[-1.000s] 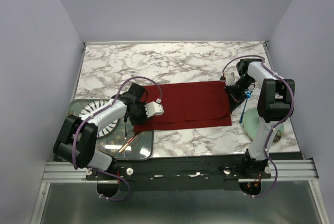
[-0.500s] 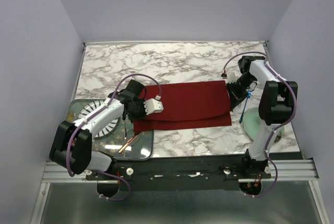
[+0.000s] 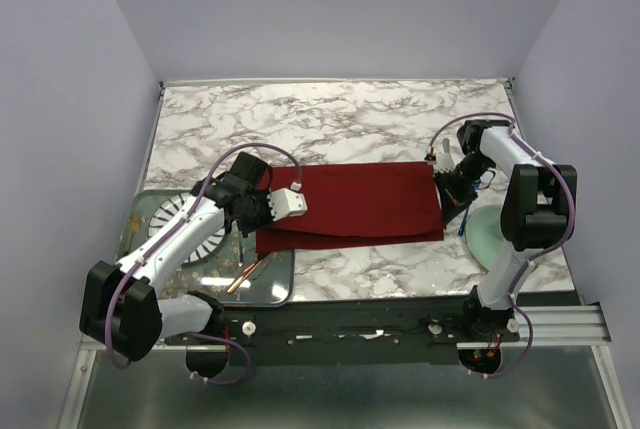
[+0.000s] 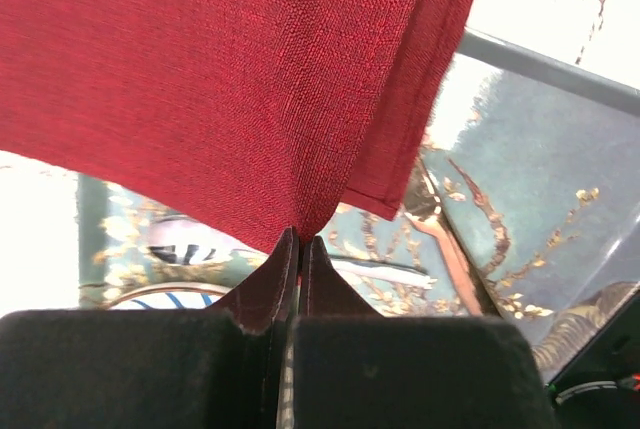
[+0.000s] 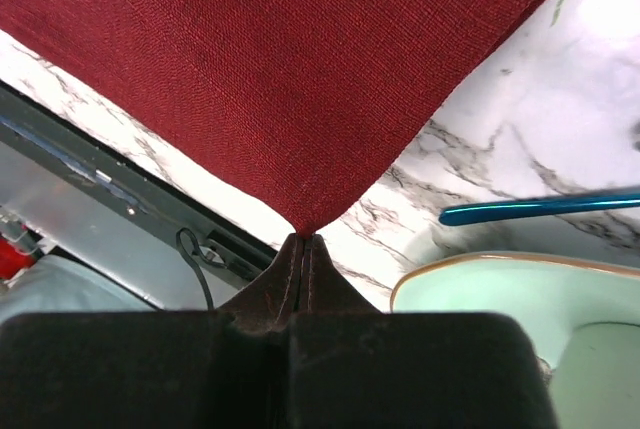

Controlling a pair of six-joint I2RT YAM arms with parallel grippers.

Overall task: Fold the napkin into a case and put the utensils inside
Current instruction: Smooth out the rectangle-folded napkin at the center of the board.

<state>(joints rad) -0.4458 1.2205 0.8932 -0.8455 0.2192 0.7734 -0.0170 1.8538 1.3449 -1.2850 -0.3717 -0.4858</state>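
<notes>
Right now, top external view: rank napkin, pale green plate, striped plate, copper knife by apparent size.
1. napkin, clearly largest.
2. pale green plate and striped plate: look alike, both partly hidden, so no ranking between them.
3. copper knife, smallest.

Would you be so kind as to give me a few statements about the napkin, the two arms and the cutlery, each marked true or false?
1. The napkin lies as one flat, unfolded sheet. False: it is folded, one layer over another.
2. The jaws of the left arm are shut on a napkin corner. True.
3. The jaws of the right arm stand open, clear of the cloth. False: they are shut on another napkin corner.
4. The blue-handled fork lies beside the pale green plate. True.
5. The copper knife lies on the napkin. False: it lies on the tray at the left.
</notes>
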